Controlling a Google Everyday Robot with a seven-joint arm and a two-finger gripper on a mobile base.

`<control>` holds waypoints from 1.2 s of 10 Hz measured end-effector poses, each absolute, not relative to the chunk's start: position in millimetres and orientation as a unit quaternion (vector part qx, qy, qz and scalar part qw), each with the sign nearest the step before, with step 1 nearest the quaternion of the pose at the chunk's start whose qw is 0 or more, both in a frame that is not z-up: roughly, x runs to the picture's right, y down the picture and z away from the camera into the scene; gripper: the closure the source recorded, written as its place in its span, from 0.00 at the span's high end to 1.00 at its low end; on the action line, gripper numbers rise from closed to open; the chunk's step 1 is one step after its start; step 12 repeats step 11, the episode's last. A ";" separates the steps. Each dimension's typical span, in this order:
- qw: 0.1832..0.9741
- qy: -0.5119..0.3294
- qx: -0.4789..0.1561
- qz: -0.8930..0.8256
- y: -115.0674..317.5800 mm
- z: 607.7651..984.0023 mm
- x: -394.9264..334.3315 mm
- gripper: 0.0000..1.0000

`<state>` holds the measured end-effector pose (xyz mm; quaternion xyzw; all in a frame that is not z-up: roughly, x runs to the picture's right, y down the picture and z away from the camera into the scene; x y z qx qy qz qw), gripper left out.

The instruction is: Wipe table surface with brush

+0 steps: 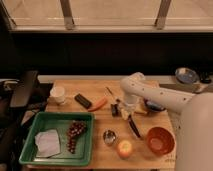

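The table surface (100, 121) is a light tan wooden top in the middle of the camera view. The brush (115, 109), a small dark stub with a pale part, is at my gripper near the table's middle, just right of an orange carrot (98, 105). My gripper (125, 112) hangs from the white arm (150, 95) that reaches in from the right. It is low over the table, right at the brush. I cannot tell whether it touches the brush.
A green tray (30, 150) at the front left holds grapes (75, 132) and a white cloth (47, 142). On the table are a white cup (58, 94), black block (82, 100), metal cup (109, 136), apple (124, 148), orange bowl (160, 141) and black-handled utensil (134, 127).
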<state>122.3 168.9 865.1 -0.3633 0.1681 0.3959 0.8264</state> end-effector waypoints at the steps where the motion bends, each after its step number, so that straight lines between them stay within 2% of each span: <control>1: 0.831 0.164 -0.365 0.386 170.8 864.3 107.4 0.00; 3: 0.837 0.158 -0.370 0.371 187.6 852.2 87.5 0.00; 6: 0.832 0.163 -0.371 0.378 217.4 823.7 100.7 0.00; 9: 0.824 0.176 -0.359 0.402 211.1 820.7 148.1 0.00; 12: 0.824 0.175 -0.354 0.407 191.0 834.9 162.5 0.00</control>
